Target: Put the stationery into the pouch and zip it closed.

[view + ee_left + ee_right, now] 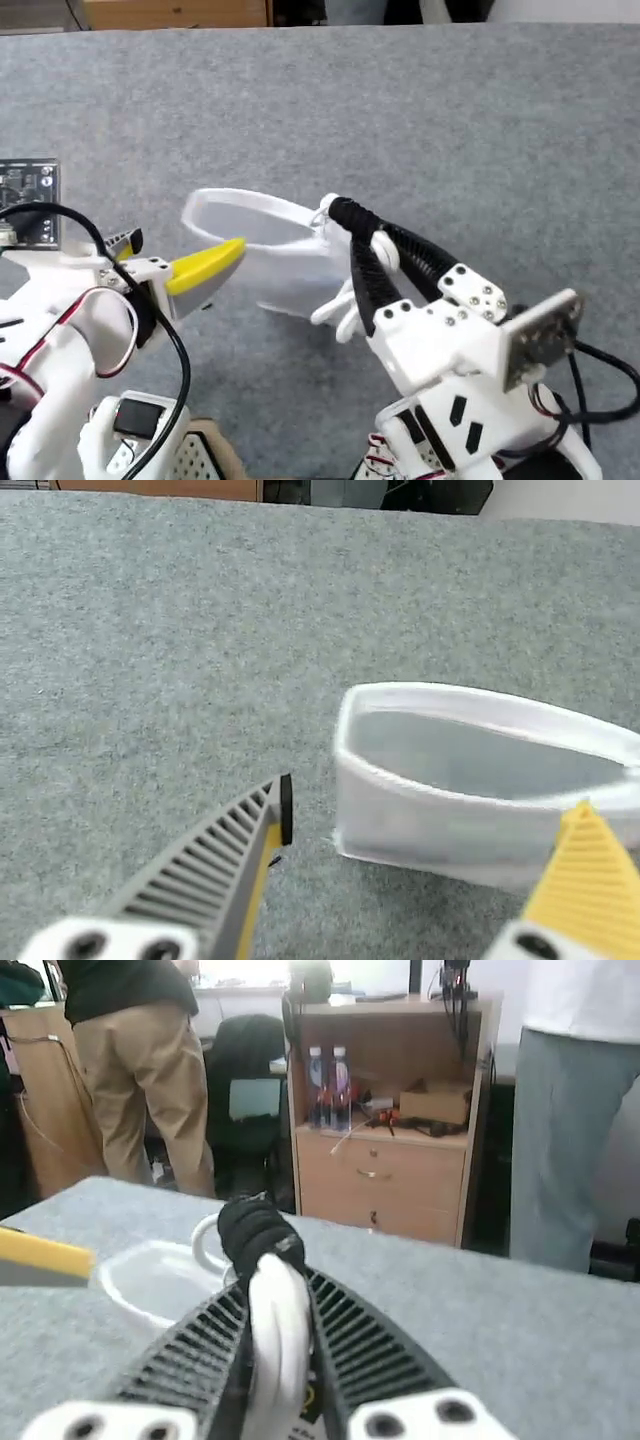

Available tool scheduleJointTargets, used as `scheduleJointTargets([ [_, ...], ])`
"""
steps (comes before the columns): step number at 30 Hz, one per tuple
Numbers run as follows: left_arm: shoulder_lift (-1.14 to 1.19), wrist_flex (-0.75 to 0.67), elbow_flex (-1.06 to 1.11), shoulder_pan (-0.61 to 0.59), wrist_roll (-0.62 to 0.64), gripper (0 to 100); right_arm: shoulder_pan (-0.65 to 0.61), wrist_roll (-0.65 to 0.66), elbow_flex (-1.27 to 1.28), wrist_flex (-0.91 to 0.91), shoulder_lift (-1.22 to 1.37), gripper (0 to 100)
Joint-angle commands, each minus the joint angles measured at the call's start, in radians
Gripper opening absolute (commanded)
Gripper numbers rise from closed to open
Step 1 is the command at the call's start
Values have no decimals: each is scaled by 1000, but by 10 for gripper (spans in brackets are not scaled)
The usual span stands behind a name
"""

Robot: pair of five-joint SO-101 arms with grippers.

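Board [28,190]: the left arm's wrist camera board, held above the worktop at the far left, with a black cable running from it over the arm

Left arm [60,320]: white, at the near left corner, pointing toward the middle of the worktop

Left jaws: spread wide and holding nothing; one is yellow, the other grey with a yellow edge; the yellow one lies against the pouch's near wall in the high view, though whether it touches I cannot tell; the grey one is out beside the pouch's left end, over bare worktop

Pouch [285,275]: white and translucent, in the middle of the worktop between the two arms; its mouth is open in a long oval facing up; its left end is free and its right end is caught by the right arm

Right jaws: black and ribbed, closed tight on a white fold at the pouch's right end, which is squeezed between them in the right wrist view

Right arm [440,340]: white, at the near right, slanting in toward the pouch, its wrist camera board sticking out to the right

Worktop cover: grey and felt-like across the whole surface

Behind: wooden cabinet [400,1175] with two bottles [330,1085] on its shelf, and a dark chair [250,1090] beside it
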Motion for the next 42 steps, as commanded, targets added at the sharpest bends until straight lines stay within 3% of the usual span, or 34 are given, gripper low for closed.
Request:
scheduleJointTargets([
  [1, 3, 5, 2, -5, 5, 407, 12, 12, -54, -38, 7, 12],
  [12, 3, 5, 156, 7, 5, 407, 12, 69, -104, -94, 8, 12],
  [15, 5, 3, 194, 65, 5, 409, 15, 109, -96, -94, 10, 12],
  [19, 5, -28, 202, 166, 3, 411, 81, 198, -45, -132, 8, 12],
  [23, 3, -40, 200, 177, 3, 411, 166, 265, -16, -239, 7, 12],
  [32, 3, -34, 200, 179, 3, 411, 209, 275, 31, -241, 2, 12],
  [37, 3, -32, 202, 180, 3, 411, 198, 270, 143, -86, 5, 12],
  [42, 3, -35, 208, 174, 3, 411, 44, 163, 139, 138, -2, 12],
])
